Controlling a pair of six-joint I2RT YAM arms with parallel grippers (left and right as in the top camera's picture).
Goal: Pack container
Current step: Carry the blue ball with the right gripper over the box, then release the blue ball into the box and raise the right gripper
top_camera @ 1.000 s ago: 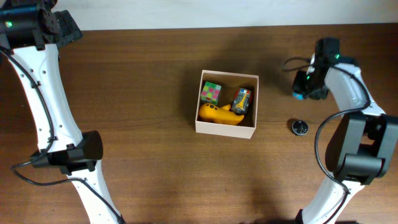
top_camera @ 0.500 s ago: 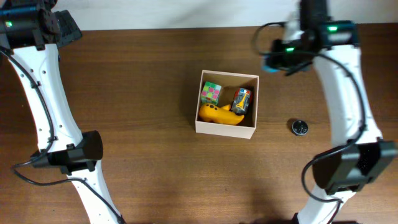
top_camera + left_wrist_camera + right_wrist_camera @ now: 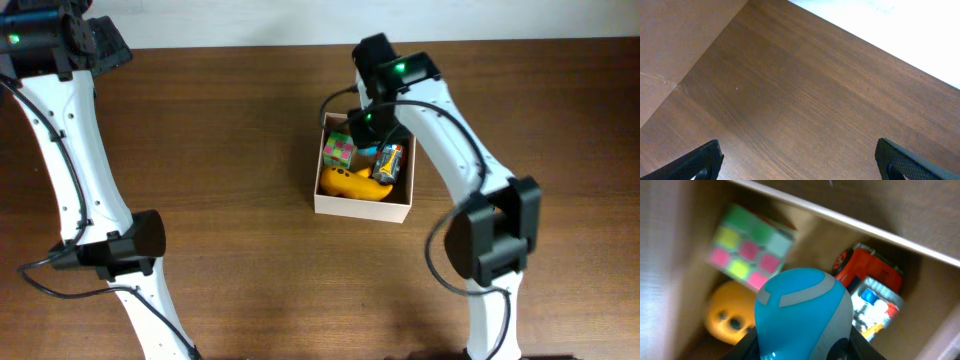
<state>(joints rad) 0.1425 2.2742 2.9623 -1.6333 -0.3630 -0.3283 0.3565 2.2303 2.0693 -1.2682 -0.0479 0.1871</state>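
Dark wood counter (image 3: 230,150) fills the overhead view, with the white box (image 3: 362,209) just right of centre. A second ago the right arm stood far out at the right of the frame; half a second ago it was passing above the box's upper right corner. Now the right gripper (image 3: 368,140) hangs over the upper edge of the box, with a speck of blue showing beneath it. The box has not shifted, and it holds a cube (image 3: 339,150), a yellow toy (image 3: 350,183) and a red and grey toy (image 3: 389,161). The carry seems to be over, so the next step is likely to lower and let go.

From the left wrist, only bare counter shows, along with a pale strip at the upper right and a brown panel at the upper left. The left gripper (image 3: 802,165) is spread wide, its two tips at the lower corners of the frame, holding nothing.

From the right wrist, a blue toy (image 3: 802,310) sits clamped between the dark fingers, filling the lower middle of the frame. Behind it the cube lies at the upper left, the yellow toy at the lower left and the red and grey toy at the right, all inside the box walls. Whether the blue toy touches any of them cannot be told. The free floor looks scarce, so it may land on top of the others.
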